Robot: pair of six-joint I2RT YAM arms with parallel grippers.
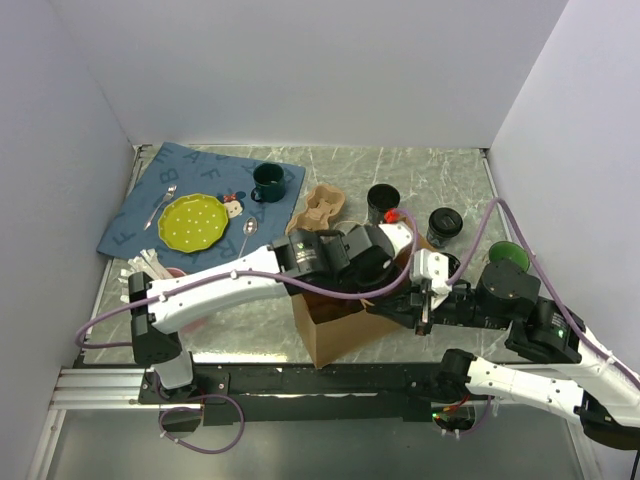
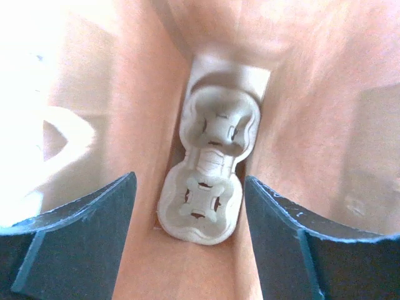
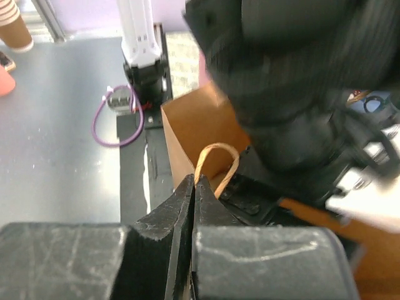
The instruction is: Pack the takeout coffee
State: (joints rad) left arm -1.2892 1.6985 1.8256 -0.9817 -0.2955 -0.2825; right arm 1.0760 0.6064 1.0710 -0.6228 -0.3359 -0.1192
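Observation:
Two small black lidded cups stand on the table beyond the bag, the takeout coffee [image 1: 444,225] to the right and another black cup [image 1: 383,204] left of it. A brown paper bag [image 1: 326,336] stands open at the table's near middle. My left gripper [image 2: 190,209] is open and empty inside the bag, above a pale pulp cup carrier [image 2: 209,181] lying on the bag's bottom. My right gripper [image 3: 195,182] is shut on the bag's paper handle [image 3: 219,164] at the bag's right rim, and it also shows in the top view [image 1: 424,302].
A second pulp carrier [image 1: 322,208] lies left of the cups. A blue cloth [image 1: 150,200] holds a green plate [image 1: 192,222], spoons and a dark green mug [image 1: 267,182]. A pink cup of straws [image 1: 160,268] sits by the left arm. A green round thing [image 1: 506,253] is behind the right arm.

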